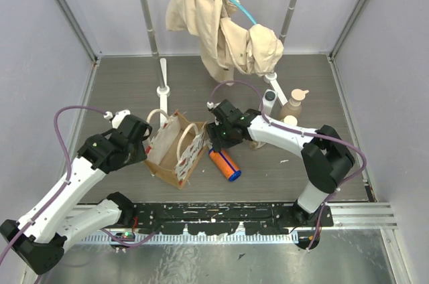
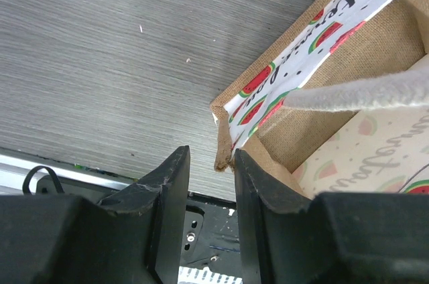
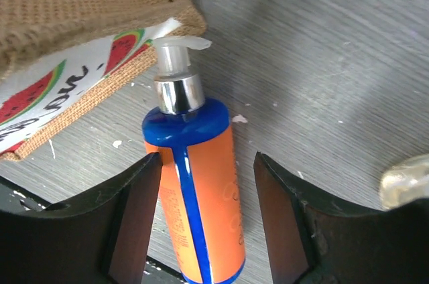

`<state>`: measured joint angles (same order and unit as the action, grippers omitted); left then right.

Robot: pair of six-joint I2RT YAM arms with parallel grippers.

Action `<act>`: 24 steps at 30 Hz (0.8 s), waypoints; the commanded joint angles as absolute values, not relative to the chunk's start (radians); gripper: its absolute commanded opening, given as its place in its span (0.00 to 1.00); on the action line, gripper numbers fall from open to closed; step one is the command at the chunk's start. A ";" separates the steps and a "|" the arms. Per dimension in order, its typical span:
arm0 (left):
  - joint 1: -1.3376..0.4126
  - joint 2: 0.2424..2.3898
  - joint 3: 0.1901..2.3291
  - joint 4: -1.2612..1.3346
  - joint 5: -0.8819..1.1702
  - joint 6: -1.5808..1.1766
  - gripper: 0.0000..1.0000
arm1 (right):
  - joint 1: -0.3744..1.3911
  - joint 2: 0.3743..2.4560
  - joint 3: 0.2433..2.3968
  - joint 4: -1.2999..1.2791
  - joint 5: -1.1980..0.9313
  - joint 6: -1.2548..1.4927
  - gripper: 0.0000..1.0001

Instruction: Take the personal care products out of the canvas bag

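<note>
The canvas bag seems emptied: bottles stand far right, the right gripper loosely straddles the orange bottle, the left gripper gapes empty.

The canvas bag stands open beside the left gripper. Just right of it an orange-and-blue bottle lies flat, the right gripper over its top end.

2 arms, left arm and right arm: white link shells, black joint housings, tiny green light near each wrist. 1 purple cable loops off each arm. Fingers of left gripper: 2, chunky, matte black, scuffed grey edges. Fingers of right gripper: 2, dark, slightly glossy, pale chips
</note>
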<state>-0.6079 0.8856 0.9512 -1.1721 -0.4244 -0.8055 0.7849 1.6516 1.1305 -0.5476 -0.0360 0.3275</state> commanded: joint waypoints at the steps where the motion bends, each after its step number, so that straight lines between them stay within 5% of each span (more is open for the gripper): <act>1: -0.599 0.877 0.981 -1.188 -0.466 -0.814 0.40 | 0.839 1.697 1.171 -0.539 -0.054 0.318 0.63; 15: -0.591 0.818 1.008 -1.240 -0.515 -0.813 0.44 | 0.957 1.871 1.281 -0.630 0.073 0.316 0.63; 24: -0.575 0.816 1.022 -1.265 -0.540 -0.812 0.46 | 0.959 1.891 1.253 -0.626 0.089 0.326 0.73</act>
